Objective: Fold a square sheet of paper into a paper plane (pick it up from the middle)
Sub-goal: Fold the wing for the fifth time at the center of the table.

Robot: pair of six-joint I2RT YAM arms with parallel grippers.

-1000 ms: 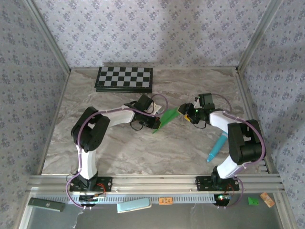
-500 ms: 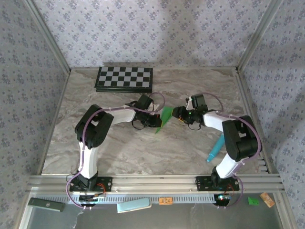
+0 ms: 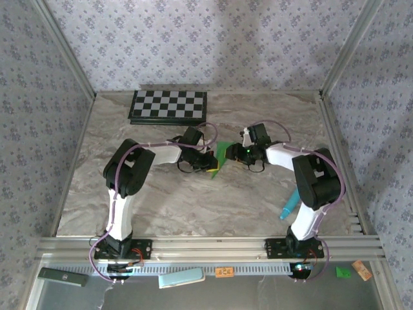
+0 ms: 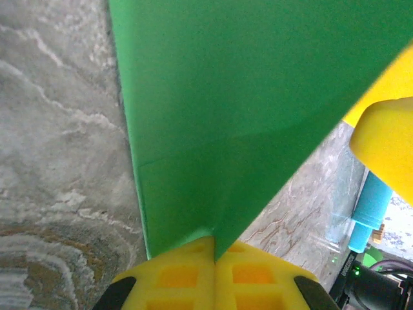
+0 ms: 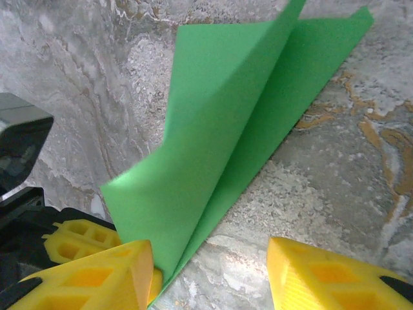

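The green square sheet of paper (image 3: pixel 222 155) is folded along a crease and stands on edge on the marble table (image 3: pixel 168 194) between my two grippers. My left gripper (image 3: pixel 210 163) is shut on its lower corner, the yellow fingertips (image 4: pixel 193 271) pressed together over the crease of the sheet (image 4: pixel 245 97). My right gripper (image 3: pixel 237 154) is open at the sheet's other side. In the right wrist view the two flaps of the sheet (image 5: pixel 226 129) rise between the right gripper's (image 5: pixel 210 274) spread fingers, close against the left finger (image 5: pixel 97 278). One right finger (image 4: pixel 387 148) shows past the paper.
A black-and-white checkerboard (image 3: pixel 169 106) lies at the back left. A teal marker (image 3: pixel 292 203) lies by the right arm's base, also seen as the marker (image 4: pixel 371 206) in the left wrist view. Patterned walls close in three sides.
My right gripper has moved left up to the paper and its fingers have narrowed a little. The left gripper keeps its hold, and the paper has shifted slightly up and left.
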